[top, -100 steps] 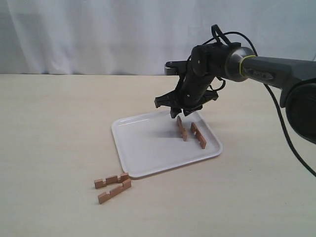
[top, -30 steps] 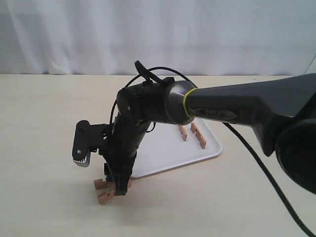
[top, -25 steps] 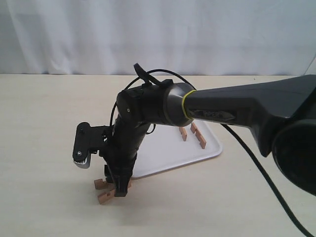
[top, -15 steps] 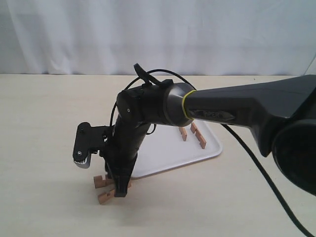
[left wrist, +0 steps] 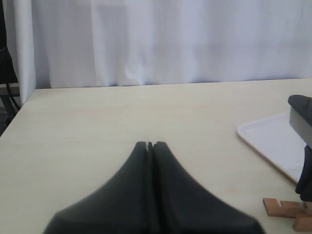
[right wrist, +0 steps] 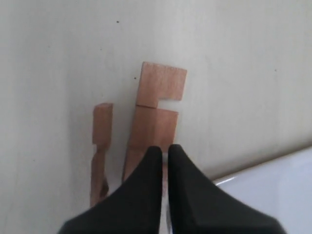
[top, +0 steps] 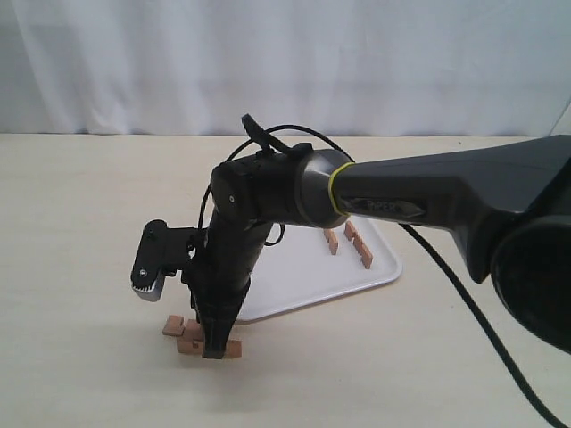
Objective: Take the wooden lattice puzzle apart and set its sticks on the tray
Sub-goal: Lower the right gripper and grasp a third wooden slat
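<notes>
White tray (top: pixel 303 281): low rim, on the table (top: pixel 89 223); two sticks (top: pixel 359 245) lie side by side near its far right edge, and the rest of its floor is bare.
Other two sticks (top: pixel 178 328): on the table, close together, just beside the tray's near left corner.
Right gripper (top: pixel 213 350): points down with jaws clenched and tips on one of these; whether it grasps the stick I cannot tell.
Left gripper (left wrist: pixel 150 145): jaws clenched on themselves, above the table.
Open room: wide table surface at left and in front.
</notes>
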Robot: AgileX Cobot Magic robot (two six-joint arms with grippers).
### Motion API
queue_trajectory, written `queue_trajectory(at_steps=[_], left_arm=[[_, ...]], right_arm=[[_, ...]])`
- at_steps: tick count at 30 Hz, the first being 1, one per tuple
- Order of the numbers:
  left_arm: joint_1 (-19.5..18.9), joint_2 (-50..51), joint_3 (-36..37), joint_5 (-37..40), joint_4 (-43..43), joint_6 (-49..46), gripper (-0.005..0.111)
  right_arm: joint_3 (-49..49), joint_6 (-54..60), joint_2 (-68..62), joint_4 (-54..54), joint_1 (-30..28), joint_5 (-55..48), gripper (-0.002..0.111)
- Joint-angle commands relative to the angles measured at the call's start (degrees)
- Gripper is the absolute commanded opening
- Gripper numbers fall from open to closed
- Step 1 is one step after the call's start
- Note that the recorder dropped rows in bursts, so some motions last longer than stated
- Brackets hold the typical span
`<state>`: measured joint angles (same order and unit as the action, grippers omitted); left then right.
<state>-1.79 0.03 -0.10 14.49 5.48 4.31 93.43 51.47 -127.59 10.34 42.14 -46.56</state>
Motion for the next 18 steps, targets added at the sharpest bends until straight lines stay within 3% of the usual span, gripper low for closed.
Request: queue_trajectory(at_steps=[1,9,18], left_arm=[[0.5,-0.03,0.1,-0.61,-0.13,0.0,0.0],[0.5,-0.03,0.1,-0.61,-0.13,0.0,0.0],[0.5,-0.03,0.1,-0.61,-0.13,0.0,0.0]], right_arm=[[3.46,-4.91,0.32,-0.12,-0.01,-4.63,0.011],[6.49,-5.66,0.43,1.61,-0.01,-18.84,0.037],[6.14,-7.78,0.32,-1.16,1.76,-19.1,0.038]])
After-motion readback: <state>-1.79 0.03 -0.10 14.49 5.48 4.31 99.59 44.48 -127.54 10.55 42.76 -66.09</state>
